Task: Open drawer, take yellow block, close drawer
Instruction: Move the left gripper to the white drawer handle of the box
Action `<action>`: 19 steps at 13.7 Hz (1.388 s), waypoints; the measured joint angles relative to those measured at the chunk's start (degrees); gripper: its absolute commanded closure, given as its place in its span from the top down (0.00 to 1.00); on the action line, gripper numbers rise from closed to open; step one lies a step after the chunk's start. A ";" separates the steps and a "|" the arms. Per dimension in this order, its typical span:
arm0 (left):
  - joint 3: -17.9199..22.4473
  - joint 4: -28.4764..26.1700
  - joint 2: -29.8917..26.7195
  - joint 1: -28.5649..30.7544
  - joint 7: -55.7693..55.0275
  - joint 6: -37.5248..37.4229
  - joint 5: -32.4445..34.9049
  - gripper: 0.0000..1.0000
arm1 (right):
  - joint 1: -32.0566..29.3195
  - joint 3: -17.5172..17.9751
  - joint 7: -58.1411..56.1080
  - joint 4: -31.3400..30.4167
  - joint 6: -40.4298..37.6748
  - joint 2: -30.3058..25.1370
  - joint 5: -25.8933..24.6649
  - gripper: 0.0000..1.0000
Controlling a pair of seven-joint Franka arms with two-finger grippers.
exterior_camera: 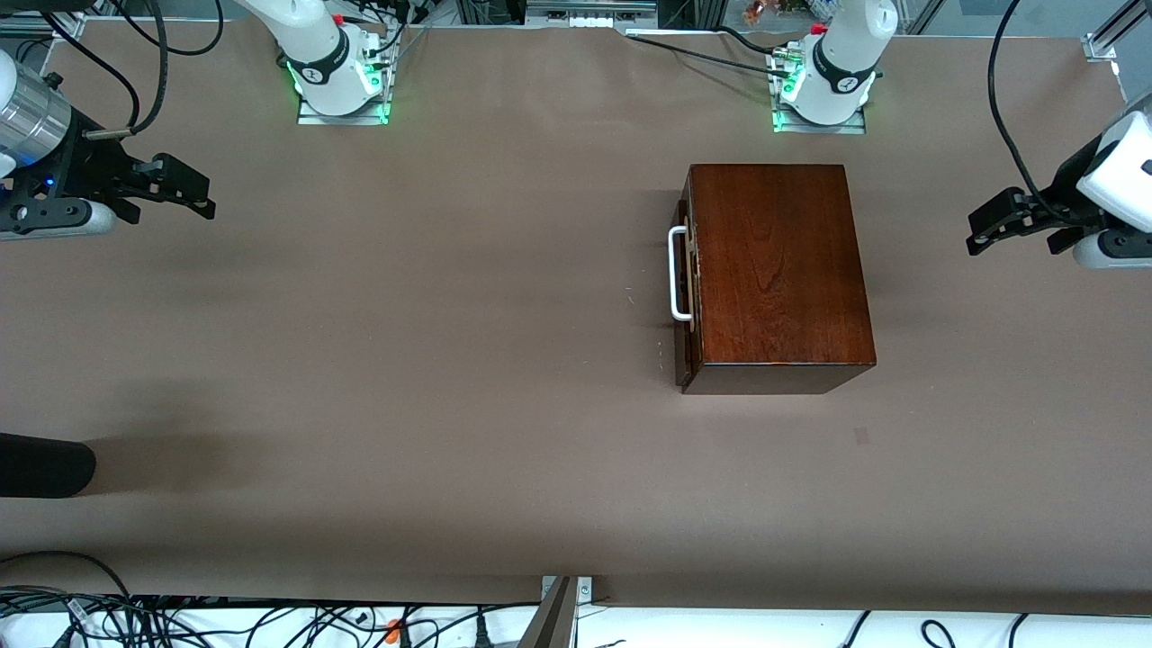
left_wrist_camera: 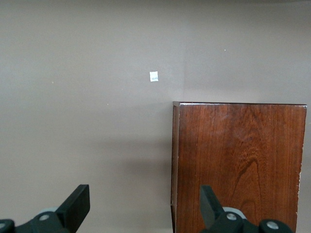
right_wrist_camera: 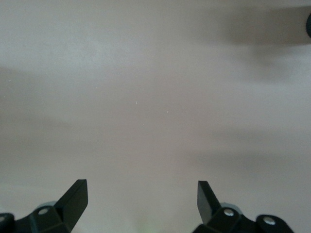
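drawer (exterior_camera: 684,283) shut; left hand (exterior_camera: 976,236) and right hand (exterior_camera: 205,196) both wide open, empty

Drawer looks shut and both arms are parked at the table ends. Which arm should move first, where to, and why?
Probably bring the right pincer, open and over bare table at its own end, across toward the white handle. The drawer is shut, its front faces the right arm's end, and no yellow block shows. The left pincer, also open, waits beside the wooden box, away from the handle.
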 measured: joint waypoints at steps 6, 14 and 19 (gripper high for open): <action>0.00 0.00 0.26 0.00 0.00 -0.07 0.00 1.00 | 0.00 0.04 -0.03 0.59 0.02 0.01 0.00 1.00; -4.78 -0.28 6.99 -5.35 0.09 -4.60 -0.15 1.00 | -0.01 0.01 -0.03 0.62 0.02 0.04 0.00 1.00; -5.72 1.81 13.40 -16.98 -9.34 2.02 -3.39 1.00 | -0.03 -0.05 -0.03 0.63 0.02 0.05 0.00 1.00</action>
